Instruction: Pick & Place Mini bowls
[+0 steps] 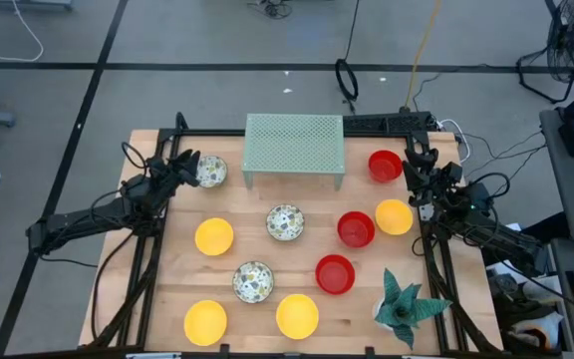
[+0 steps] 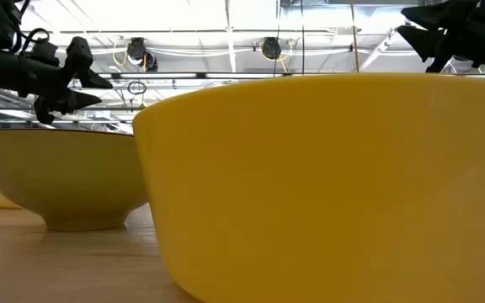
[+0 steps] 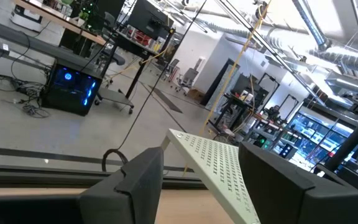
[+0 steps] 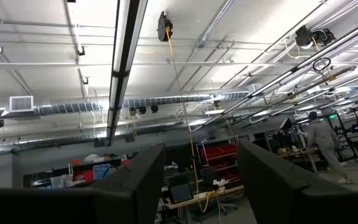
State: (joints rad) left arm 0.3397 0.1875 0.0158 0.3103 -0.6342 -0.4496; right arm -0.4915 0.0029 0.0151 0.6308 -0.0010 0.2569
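Both grippers are hanging part open, holding nothing: left gripper (image 1: 189, 166) beside a speckled bowl (image 1: 210, 172) at ten o'clock, right gripper (image 1: 413, 163) by a glossy red bowl (image 1: 385, 166) at two o'clock.

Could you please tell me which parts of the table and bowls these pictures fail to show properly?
- Low view: one yellow bowl close to the lens fills the picture and hides everything behind it but another yellow bowl.
- Left wrist view: the pale green rack, a strip of table and the room show; no bowl.
- Right wrist view: only the room; no table.
- High view: the speckled bowl by the left gripper is partly covered.
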